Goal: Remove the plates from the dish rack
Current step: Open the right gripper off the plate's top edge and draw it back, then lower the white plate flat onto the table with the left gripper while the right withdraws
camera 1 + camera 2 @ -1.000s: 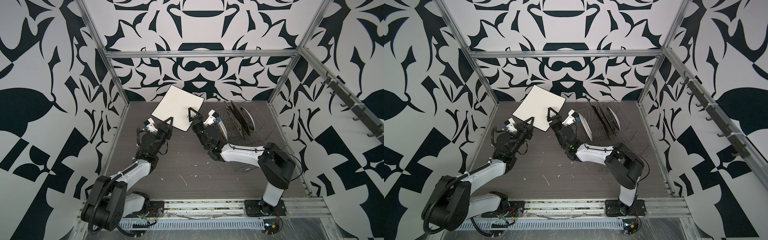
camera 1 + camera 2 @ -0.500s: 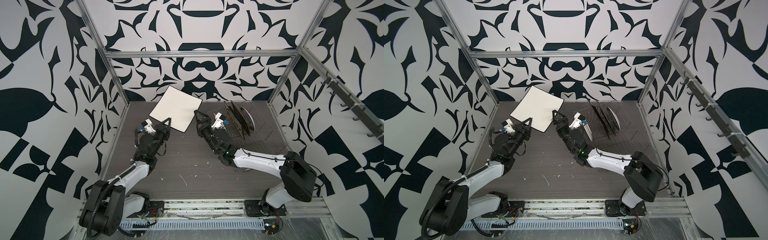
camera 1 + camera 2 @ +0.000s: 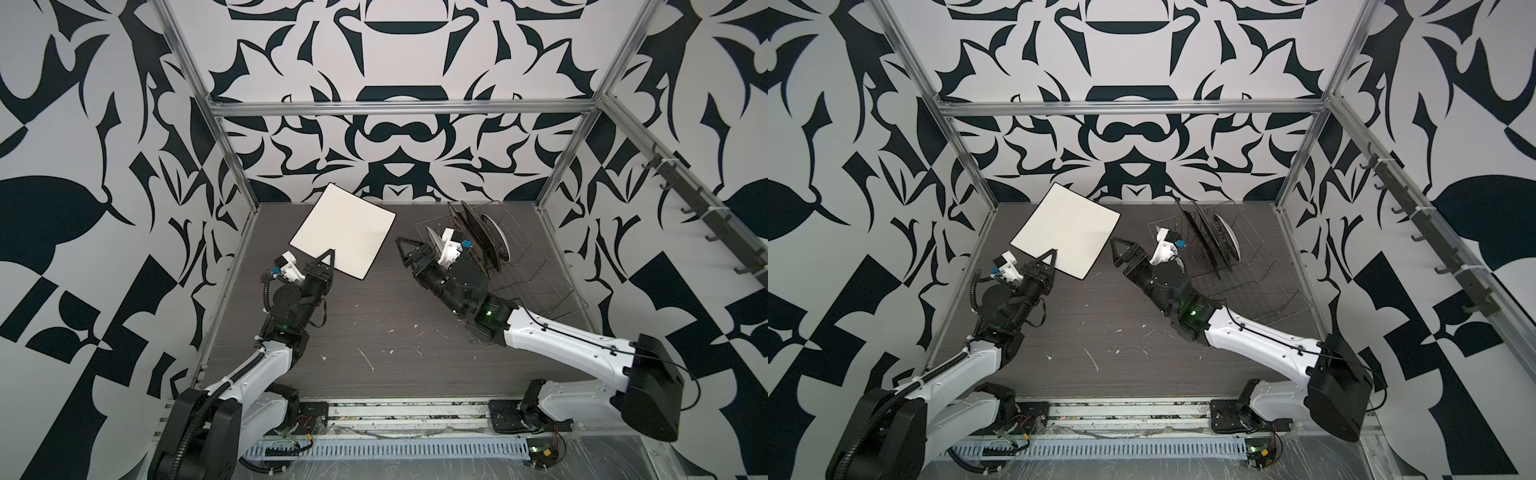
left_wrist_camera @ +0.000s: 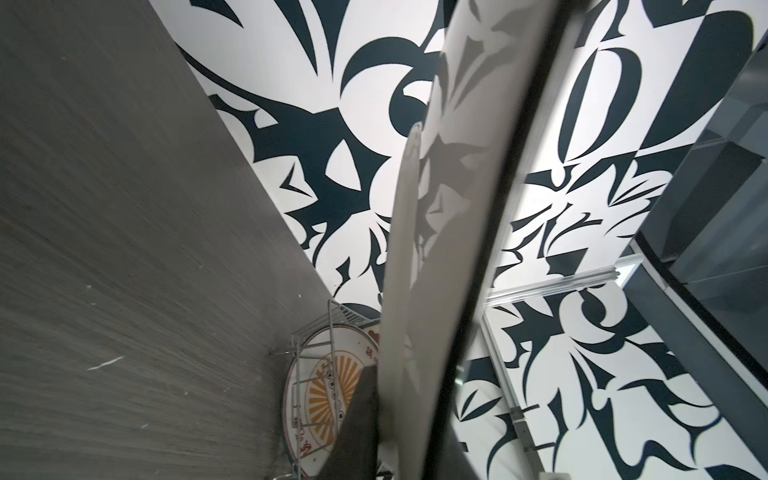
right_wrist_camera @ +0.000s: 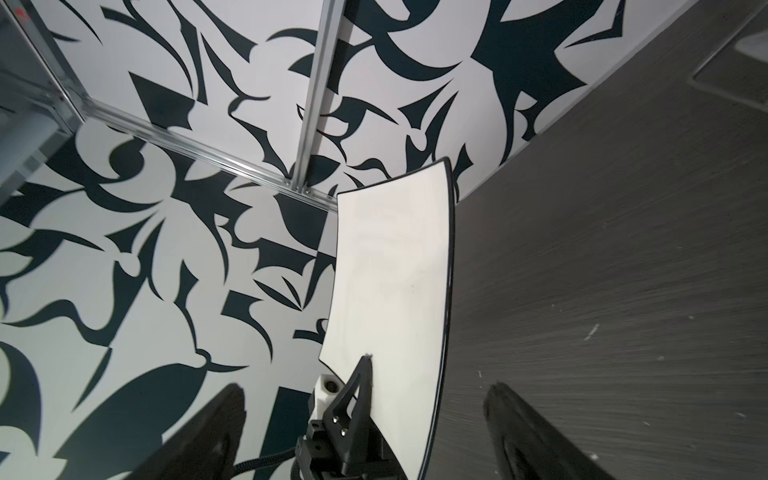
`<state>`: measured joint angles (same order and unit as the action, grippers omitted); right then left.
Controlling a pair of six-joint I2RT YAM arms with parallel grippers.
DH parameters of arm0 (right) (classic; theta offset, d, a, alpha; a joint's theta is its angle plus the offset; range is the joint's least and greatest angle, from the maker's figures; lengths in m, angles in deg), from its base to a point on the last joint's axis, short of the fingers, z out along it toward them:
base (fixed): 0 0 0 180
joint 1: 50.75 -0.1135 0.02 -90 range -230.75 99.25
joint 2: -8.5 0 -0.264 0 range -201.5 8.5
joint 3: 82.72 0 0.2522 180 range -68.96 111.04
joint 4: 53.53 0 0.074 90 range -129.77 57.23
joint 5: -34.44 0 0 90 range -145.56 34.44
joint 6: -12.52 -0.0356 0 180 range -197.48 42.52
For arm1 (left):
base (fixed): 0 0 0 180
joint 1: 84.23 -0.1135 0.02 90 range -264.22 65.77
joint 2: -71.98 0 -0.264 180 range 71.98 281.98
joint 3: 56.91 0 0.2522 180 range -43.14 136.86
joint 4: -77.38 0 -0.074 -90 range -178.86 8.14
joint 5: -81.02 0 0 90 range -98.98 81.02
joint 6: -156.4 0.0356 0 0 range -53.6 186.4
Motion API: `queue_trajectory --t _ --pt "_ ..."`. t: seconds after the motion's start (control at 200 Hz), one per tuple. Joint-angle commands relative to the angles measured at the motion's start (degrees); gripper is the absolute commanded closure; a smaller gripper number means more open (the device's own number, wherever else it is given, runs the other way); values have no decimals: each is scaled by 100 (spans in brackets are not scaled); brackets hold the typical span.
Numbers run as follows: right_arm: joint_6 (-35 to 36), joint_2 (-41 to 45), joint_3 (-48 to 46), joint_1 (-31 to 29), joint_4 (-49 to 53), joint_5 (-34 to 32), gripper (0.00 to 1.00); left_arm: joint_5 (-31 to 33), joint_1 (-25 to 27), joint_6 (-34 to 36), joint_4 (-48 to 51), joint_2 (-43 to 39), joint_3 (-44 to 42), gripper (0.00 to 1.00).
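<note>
Plate (image 3: 344, 230), square and white, is gripped by the left pincer (image 3: 330, 258); the right pincer (image 3: 415, 249) is spread open, empty.

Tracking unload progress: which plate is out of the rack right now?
The dark-edged square white plate, held by the left gripper; the other plates stand in the dish rack.

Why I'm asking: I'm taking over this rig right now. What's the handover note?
Left gripper: jaws shut on the white square plate, at its near edge, holding it tilted above the table.
Right gripper: jaws open, empty, between that plate and the dish rack.
Done: one plate is out of the rack, not yet set down.
To do: set it down, then unload the plates standing upright at the rack's far end.
</note>
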<state>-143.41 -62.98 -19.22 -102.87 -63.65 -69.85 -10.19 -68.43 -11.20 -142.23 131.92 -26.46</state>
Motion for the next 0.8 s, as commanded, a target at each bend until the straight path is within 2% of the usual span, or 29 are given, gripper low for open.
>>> queue_trajectory --t 0.0,0.095,0.225,0.355,0.54,0.795 --pt "873 303 198 -26 996 108 6 57 -192 217 -1313 -144 3 100" --pt "840 554 -61 -27 1196 -62 5 -75 -393 122 -1603 42 -88 100" --pt "520 852 -776 -26 674 -242 5 -247 -756 -199 -2325 425 -218 100" --pt "1066 967 -509 -26 1117 -212 5 -171 -975 -476 -2757 684 -319 100" --pt "1728 800 232 -27 1825 -46 5 -23 -1129 -424 -2241 521 -280 100" --pt "2390 547 920 -26 2499 66 4 398 -1251 -191 -760 -114 -201 100"
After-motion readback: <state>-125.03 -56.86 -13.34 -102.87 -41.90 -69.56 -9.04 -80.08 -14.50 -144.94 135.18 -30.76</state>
